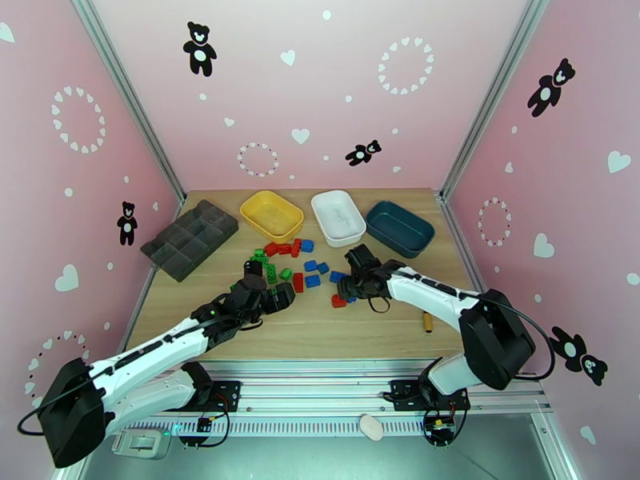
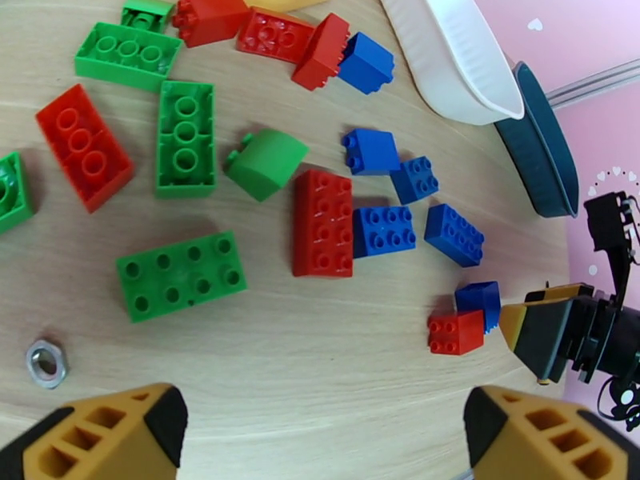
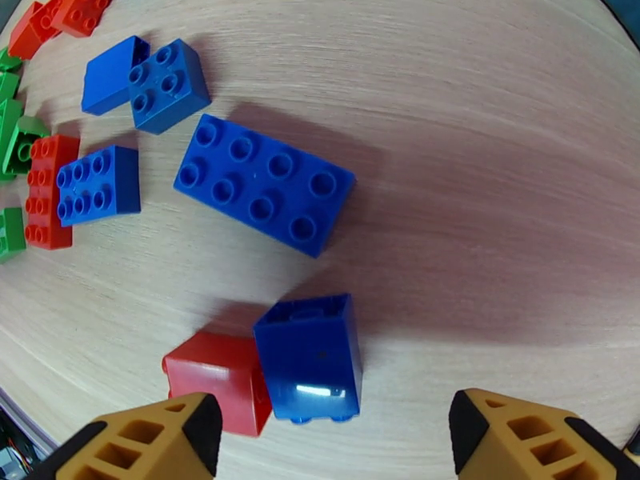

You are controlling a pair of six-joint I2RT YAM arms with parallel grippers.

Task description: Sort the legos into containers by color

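The legos (image 1: 296,264) lie in a loose red, green and blue pile mid-table, in front of the yellow container (image 1: 272,215), white container (image 1: 338,218) and dark teal container (image 1: 399,228). My left gripper (image 1: 270,283) hovers open at the pile's near left side. Ahead of the left gripper (image 2: 320,446) lie a green brick (image 2: 181,274) and a long red brick (image 2: 323,223). My right gripper (image 1: 346,291) is at the pile's right end. The right gripper (image 3: 336,450) stands open around a small blue brick (image 3: 310,358), with a small red brick (image 3: 214,378) against its left finger.
A dark grey compartmented organizer (image 1: 190,238) sits at the back left. A metal nut (image 2: 46,363) lies near the left fingers. A small yellowish object (image 1: 427,322) lies left of the right arm's elbow. A long blue brick (image 3: 264,184) lies just beyond the small blue one. Pink walls enclose the table.
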